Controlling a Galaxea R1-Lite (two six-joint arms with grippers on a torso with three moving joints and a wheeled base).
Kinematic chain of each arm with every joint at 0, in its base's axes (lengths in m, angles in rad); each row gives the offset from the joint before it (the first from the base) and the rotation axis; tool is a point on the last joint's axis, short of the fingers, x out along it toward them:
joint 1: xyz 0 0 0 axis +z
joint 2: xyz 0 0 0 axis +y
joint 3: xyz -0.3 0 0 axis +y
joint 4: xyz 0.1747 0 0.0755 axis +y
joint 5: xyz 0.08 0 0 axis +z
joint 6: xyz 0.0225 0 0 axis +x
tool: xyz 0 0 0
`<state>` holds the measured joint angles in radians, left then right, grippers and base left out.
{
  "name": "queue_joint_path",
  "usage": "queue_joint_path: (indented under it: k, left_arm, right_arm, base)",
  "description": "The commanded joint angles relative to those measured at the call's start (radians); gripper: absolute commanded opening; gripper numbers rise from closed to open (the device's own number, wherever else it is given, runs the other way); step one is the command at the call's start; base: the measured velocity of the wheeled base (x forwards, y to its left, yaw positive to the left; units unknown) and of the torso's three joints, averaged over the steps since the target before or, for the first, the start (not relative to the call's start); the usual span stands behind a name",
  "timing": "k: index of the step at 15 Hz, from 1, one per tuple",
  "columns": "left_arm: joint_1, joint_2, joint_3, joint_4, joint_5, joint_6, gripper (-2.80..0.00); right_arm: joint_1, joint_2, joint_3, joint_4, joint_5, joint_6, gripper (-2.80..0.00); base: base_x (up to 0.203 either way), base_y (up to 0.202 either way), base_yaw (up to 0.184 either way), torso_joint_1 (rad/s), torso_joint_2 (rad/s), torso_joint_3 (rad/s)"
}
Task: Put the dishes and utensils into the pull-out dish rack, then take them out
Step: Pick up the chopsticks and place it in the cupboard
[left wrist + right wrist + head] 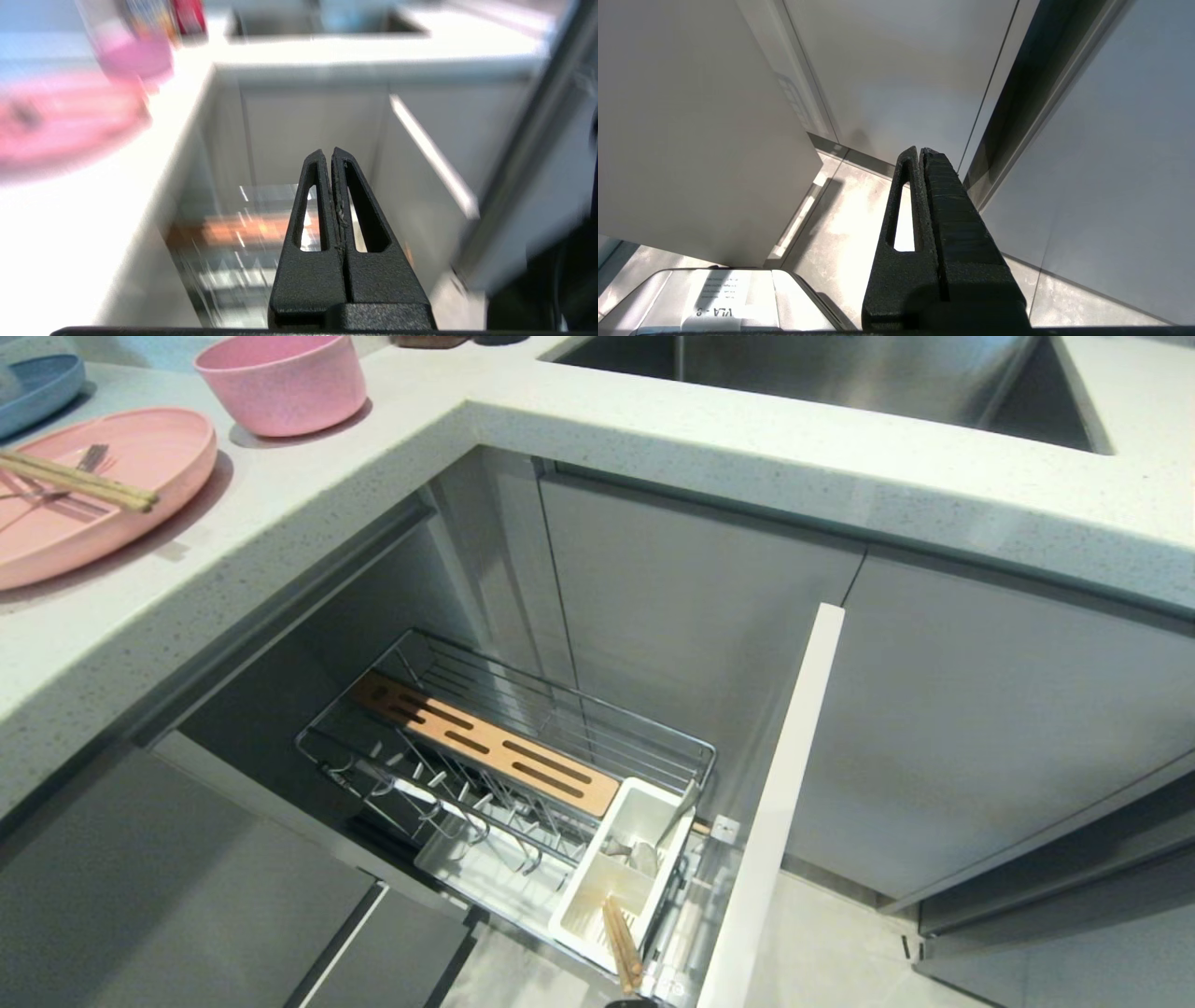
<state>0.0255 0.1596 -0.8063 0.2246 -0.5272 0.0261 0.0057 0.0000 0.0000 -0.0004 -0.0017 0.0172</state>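
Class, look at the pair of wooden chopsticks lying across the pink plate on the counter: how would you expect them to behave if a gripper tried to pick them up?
The chopsticks look thin, light and stiff, so they would probably lift easily without bending. Being slim sticks lying loose across the pink plate, they may roll or slide apart when nudged. One end overhangs the plate's rim, so pressing there might tip them.

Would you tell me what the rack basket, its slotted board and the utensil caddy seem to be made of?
Rack basket: likely chromed steel wire, thin, shiny and reflective. Slotted board: probably wood or bamboo, matte tan. Utensil caddy: apparently white plastic, smooth moulded walls.
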Motion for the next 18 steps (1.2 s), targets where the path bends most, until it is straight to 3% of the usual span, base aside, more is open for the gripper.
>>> queue_joint_path:
  k: [1,6,9,11,14,16,18]
  left_arm:
    - [0.023,0.173,-0.183,0.001,0.001,-0.01,-2.8]
    - [0.072,0.596,-0.602,-0.003,0.119,-0.053,-2.8]
    - [0.056,0.854,-0.848,0.032,0.265,-0.117,-2.8]
    - [-0.01,0.994,-0.987,0.093,0.387,-0.172,-2.8]
    - [-0.148,1.165,-1.11,0.167,0.67,-0.299,-2.8]
    - [-0.23,1.213,-1.125,0.182,0.781,-0.432,-2.8]
    - [-0.264,1.228,-1.126,0.202,0.866,-0.529,-2.8]
  right_arm:
    - [0.0,0.0,0.002,-0.001,0.0,0.001,-2.8]
    - [0.0,0.0,0.002,0.0,0.0,0.001,-2.8]
    - [0.0,0.0,0.002,-0.001,0.0,0.0,-2.8]
    - [0.0,0.0,0.002,-0.001,0.0,0.0,-2.8]
    - [0.0,0.0,0.002,0.0,0.0,0.0,-2.8]
    - [0.0,0.0,0.002,-0.001,0.0,0.0,-2.8]
    - [0.0,0.0,0.002,0.0,0.0,0.0,-2.8]
  base:
    - [0.0,0.0,0.0,0.0,0.0,0.0]
    - [0.0,0.0,0.0,0.0,0.0,0.0]
    - [0.0,0.0,0.0,0.0,0.0,0.0]
    - [0.0,0.0,0.0,0.0,0.0,0.0]
    - [0.0,0.0,0.0,0.0,0.0,0.0]
    - [0.0,0.0,0.0,0.0,0.0,0.0]
    - [0.0,0.0,0.0,0.0,0.0,0.0]
